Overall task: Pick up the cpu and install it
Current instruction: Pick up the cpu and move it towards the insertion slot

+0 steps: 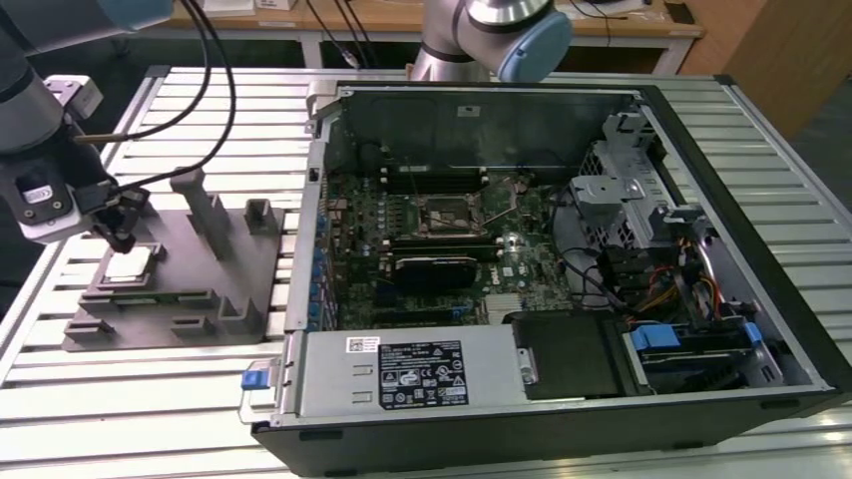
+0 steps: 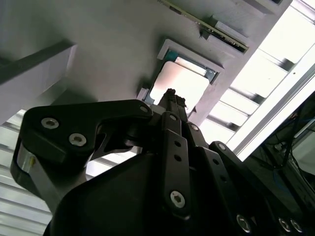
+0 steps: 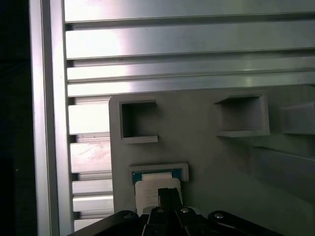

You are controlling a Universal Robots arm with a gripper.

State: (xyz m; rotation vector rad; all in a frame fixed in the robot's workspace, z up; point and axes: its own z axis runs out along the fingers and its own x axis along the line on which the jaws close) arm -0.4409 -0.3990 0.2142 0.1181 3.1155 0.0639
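The cpu (image 1: 130, 264) is a thin square chip with a pale metal top. It lies flat in a shallow recess of the grey plastic fixture (image 1: 200, 299) at the exterior view's left. My gripper (image 1: 120, 239) hangs just above the chip, its two dark fingers pressed together with nothing between them. In the second wrist view the fingertips (image 2: 171, 94) point at the near edge of the cpu (image 2: 179, 86). The first wrist view shows the cpu (image 3: 150, 189) in its framed pocket, partly covered by the gripper (image 3: 165, 192). The open socket (image 1: 449, 212) sits on the motherboard inside the computer case.
The open computer case (image 1: 692, 130) fills the middle and the exterior view's right, with its power supply (image 1: 399, 374) in front. Upright posts (image 1: 203, 205) of the fixture stand close to my gripper. Cables (image 1: 213, 90) trail from the arm over the slatted aluminium table (image 1: 80, 399).
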